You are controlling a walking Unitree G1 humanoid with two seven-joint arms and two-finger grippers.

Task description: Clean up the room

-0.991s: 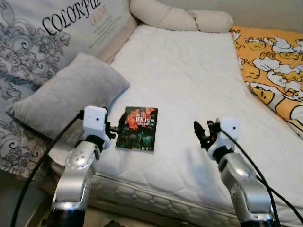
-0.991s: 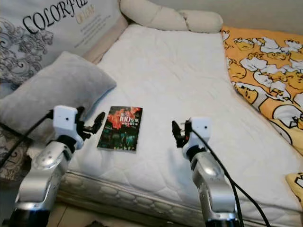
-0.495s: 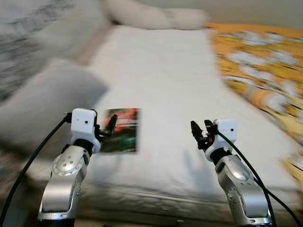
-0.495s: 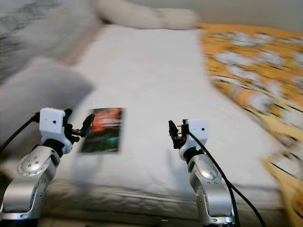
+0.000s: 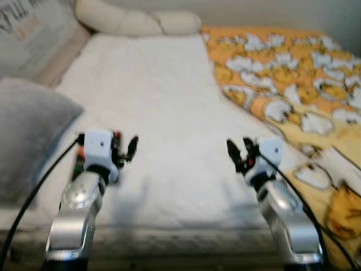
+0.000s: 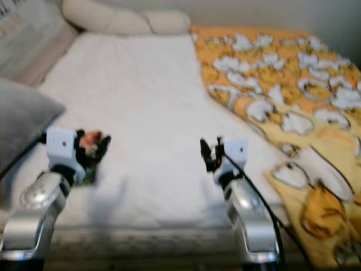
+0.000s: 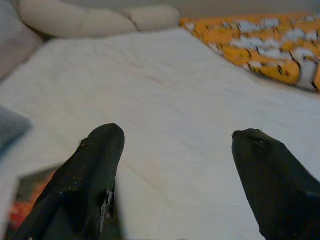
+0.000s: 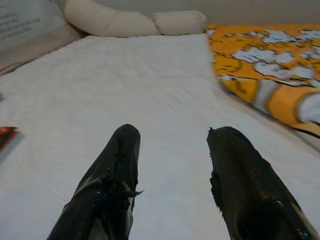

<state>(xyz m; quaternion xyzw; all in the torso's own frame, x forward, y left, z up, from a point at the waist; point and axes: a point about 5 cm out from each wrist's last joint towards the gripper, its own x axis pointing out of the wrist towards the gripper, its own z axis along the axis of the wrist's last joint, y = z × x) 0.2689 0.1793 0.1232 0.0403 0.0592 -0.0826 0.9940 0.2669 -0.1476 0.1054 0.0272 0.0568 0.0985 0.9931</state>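
Note:
A dark book with a red patch on its cover lies on the white mattress near its front left edge, mostly hidden behind my left gripper. That gripper hovers open just above the book's near end, nothing between its fingers; the book's corner shows beside one finger in the left wrist view. My right gripper is open and empty over bare mattress further right, well apart from the book. The head views are blurred.
An orange blanket with white cartoon prints covers the bed's right side and hangs over the front right. A grey pillow lies at the left edge. Cream bolster pillows line the far end, beside a printed headboard panel.
The whole picture has shifted: the camera has swung to the right, so the book and grey pillow now sit further left and more blanket shows. Both arms have moved a little, fingers still open.

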